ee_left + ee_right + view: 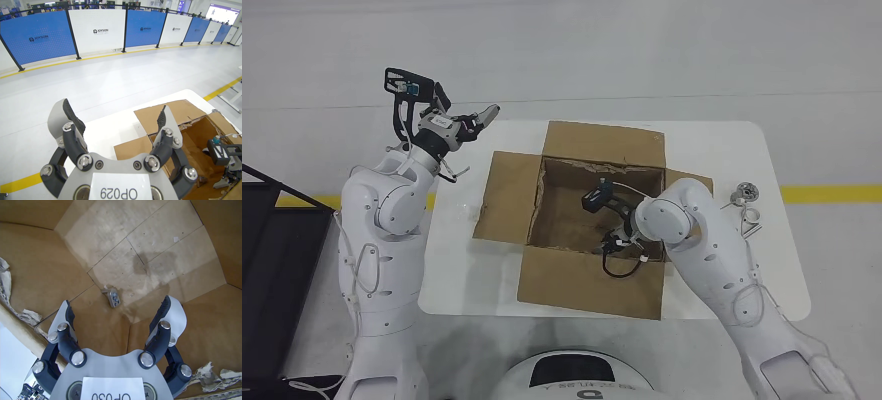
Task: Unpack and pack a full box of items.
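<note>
Right gripper point(117, 301) hangs spread inside the torn cardboard box point(587, 280) over a flat metal bracket point(113, 298). Left gripper point(115, 103), released, hovers upper left.

A white label point(118, 189) with black letters and numbers sits on the base of the left gripper point(115, 104) — upside down. The right gripper point(117, 301) has a second label point(111, 389) like it, partly cut off. Blue and white fence panels point(101, 31) each carry a logo and one word. A far wall screen point(223, 11) shows marks too small to read.
</note>
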Robot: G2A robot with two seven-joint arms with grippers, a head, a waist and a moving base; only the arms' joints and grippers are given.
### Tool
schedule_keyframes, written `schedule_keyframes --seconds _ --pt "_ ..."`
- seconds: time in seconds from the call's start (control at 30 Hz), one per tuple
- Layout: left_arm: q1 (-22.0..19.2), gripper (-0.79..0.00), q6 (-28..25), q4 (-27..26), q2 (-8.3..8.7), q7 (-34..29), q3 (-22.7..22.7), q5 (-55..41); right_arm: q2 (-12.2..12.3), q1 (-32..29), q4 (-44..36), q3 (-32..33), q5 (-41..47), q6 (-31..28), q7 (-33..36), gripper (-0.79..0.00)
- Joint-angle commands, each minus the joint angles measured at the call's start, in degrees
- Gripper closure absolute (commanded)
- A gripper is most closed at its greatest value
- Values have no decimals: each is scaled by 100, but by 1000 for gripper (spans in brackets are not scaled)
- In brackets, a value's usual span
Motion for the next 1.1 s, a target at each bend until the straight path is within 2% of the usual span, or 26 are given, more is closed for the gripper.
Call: schedule_keyframes --seconds 0.0,0.93,1.07 --pt "-1 -785 0 0 0 0 -4 -5 0 -1 -1 0 -1 -1 0 -785" --pt "-1 -785 0 0 0 0 -4 -5 0 -1 -1 0 -1 -1 0 -785" --pt "-1 -785 0 0 0 0 -4 -5 36 -179 -227 -56 -347 53 -190 -785"
